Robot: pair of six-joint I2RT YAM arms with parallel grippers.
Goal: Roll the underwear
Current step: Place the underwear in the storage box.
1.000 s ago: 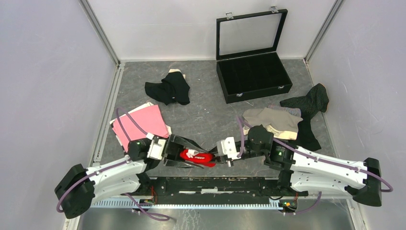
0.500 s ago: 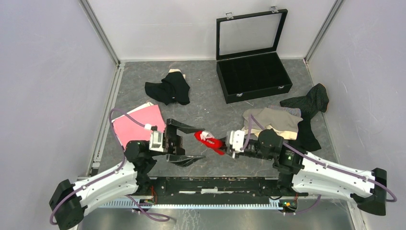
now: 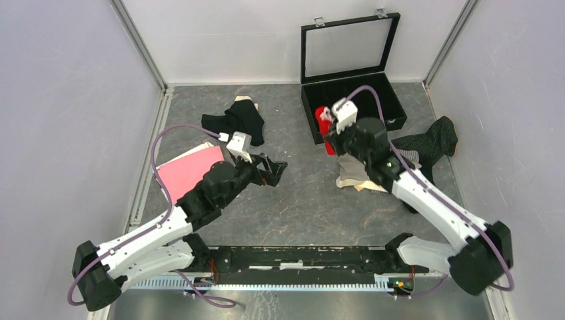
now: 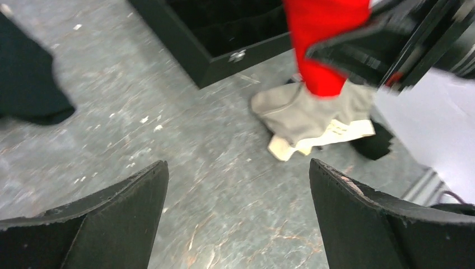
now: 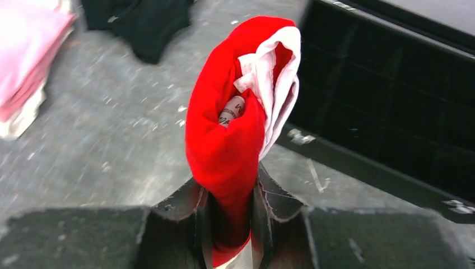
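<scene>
The red underwear (image 5: pixel 235 123) is a rolled bundle with a white band, and my right gripper (image 5: pixel 231 207) is shut on its lower end. From above, the right gripper (image 3: pixel 328 130) holds the red roll (image 3: pixel 322 113) over the near left corner of the black case (image 3: pixel 353 100). My left gripper (image 3: pixel 273 170) stands wide open with nothing in it above the bare mat, its fingers (image 4: pixel 112 224) far apart. It faces the red roll (image 4: pixel 322 33) and the beige underwear (image 4: pixel 302 112). More underwear lies about: black (image 3: pixel 234 123), pink (image 3: pixel 190 172), beige (image 3: pixel 356 175) and dark pinstriped (image 3: pixel 430 143).
The case's glass lid (image 3: pixel 346 47) stands upright against the back wall. White walls and metal rails enclose the grey mat on three sides. The right arm reaches over the beige pile. The case's front wall (image 5: pixel 392 112) is partly hidden from above by the red roll.
The left gripper opened and let go of the red roll, then moved toward the back of the mat. The right gripper carried the roll from the front middle to the case's near left corner.
</scene>
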